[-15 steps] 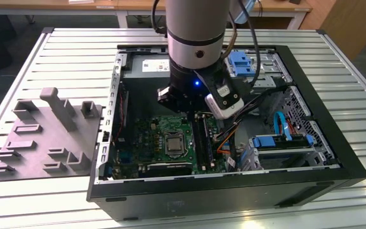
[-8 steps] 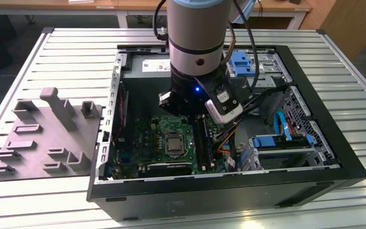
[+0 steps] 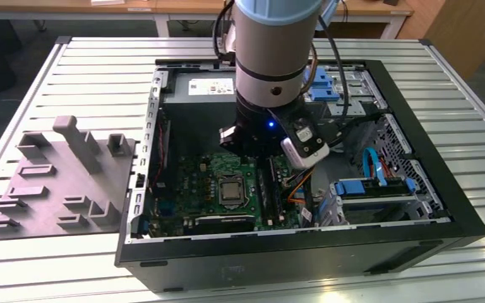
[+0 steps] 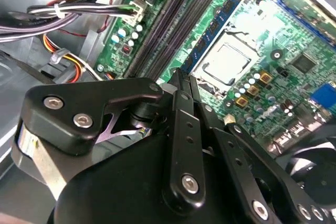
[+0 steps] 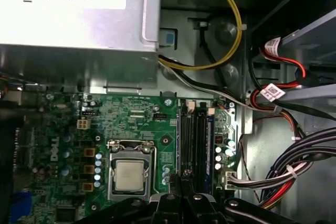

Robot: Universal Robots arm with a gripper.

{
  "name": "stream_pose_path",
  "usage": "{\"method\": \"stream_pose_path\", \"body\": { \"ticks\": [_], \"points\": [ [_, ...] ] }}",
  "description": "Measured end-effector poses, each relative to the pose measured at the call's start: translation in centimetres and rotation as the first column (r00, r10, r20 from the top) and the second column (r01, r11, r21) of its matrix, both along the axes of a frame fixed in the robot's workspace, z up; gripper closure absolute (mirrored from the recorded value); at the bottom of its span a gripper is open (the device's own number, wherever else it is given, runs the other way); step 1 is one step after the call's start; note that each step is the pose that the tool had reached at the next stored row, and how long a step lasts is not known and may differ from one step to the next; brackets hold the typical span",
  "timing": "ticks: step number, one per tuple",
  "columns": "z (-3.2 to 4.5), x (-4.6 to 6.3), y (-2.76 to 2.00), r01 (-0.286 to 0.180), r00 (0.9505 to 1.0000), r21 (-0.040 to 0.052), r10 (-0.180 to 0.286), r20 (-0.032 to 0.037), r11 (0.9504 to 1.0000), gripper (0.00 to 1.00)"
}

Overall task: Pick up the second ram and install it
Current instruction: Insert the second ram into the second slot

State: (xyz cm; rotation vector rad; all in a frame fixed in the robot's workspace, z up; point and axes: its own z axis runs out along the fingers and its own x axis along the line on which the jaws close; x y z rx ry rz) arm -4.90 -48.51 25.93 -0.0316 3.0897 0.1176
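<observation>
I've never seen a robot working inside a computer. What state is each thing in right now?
Computer case: lying on its side, side panel off, open.
Gripper: down inside the case, just over the memory slots.
Blue memory stick: standing in a slot on the motherboard.
Processor socket: frame closed, chip in place, no cooler on top.

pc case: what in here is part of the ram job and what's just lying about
For the job:
hand, over the board
ram slots
blue ram stick, standing in a slot beside them

Lying about:
power supply
processor
cable bundles
</observation>
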Motion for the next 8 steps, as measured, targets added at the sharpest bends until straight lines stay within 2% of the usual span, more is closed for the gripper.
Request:
{"method": "stream_pose_path", "body": {
  "ticks": [8],
  "points": [
    [-0.77,0.78,-0.01,0.000,1.0000,-0.0002,0.000,-0.0010,1.0000,0.88]
  ]
}}
